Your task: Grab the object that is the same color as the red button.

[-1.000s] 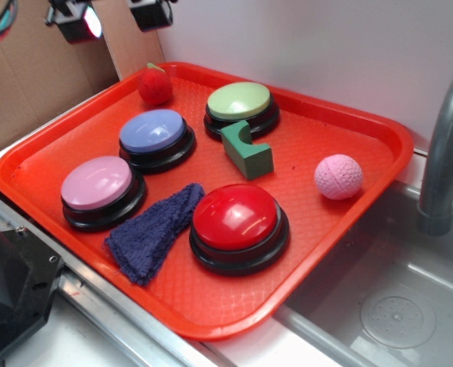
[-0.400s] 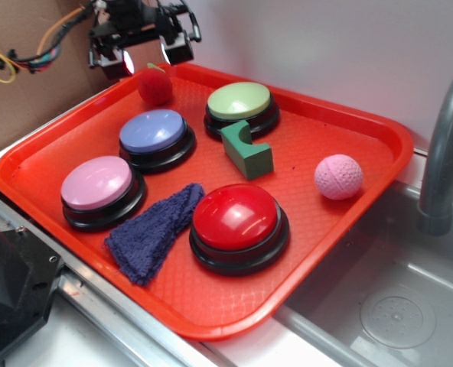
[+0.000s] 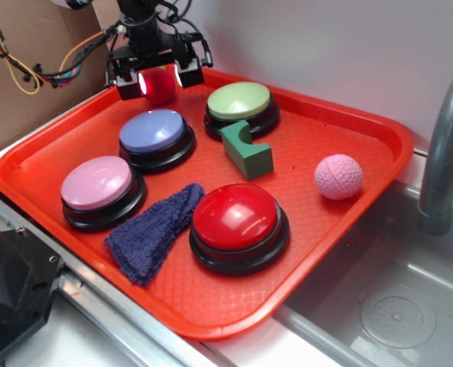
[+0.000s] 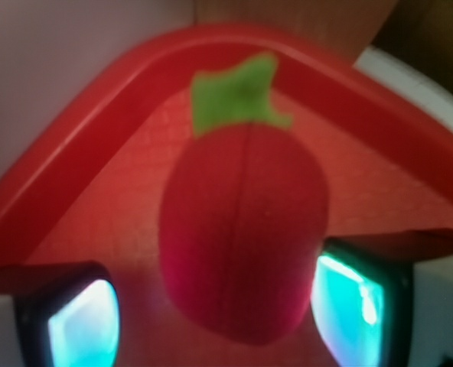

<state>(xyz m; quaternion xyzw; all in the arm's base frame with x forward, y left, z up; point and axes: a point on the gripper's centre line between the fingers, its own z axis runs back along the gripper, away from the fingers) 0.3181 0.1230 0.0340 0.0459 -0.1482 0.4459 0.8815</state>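
The small fuzzy red plush (image 3: 159, 86) with a green top lies in the far left corner of the red tray (image 3: 311, 229). My gripper (image 3: 158, 76) is lowered over it, open, with one finger on each side. In the wrist view the plush (image 4: 246, 229) fills the middle between the lit fingertips of the gripper (image 4: 219, 310). The right pad (image 4: 356, 302) is at its side and the left pad (image 4: 81, 321) stands a little apart. The large red button (image 3: 238, 216) sits at the tray's front middle.
On the tray are a blue button (image 3: 154, 131), a pink button (image 3: 96, 183), a green button (image 3: 239, 101), a green block (image 3: 247, 151), a pink ball (image 3: 338, 177) and a dark blue cloth (image 3: 156, 229). A sink (image 3: 395, 306) and faucet (image 3: 444, 153) stand at the right.
My gripper has come down from above the tray's far left corner and now straddles the red plush. The plush and the other things have not moved.
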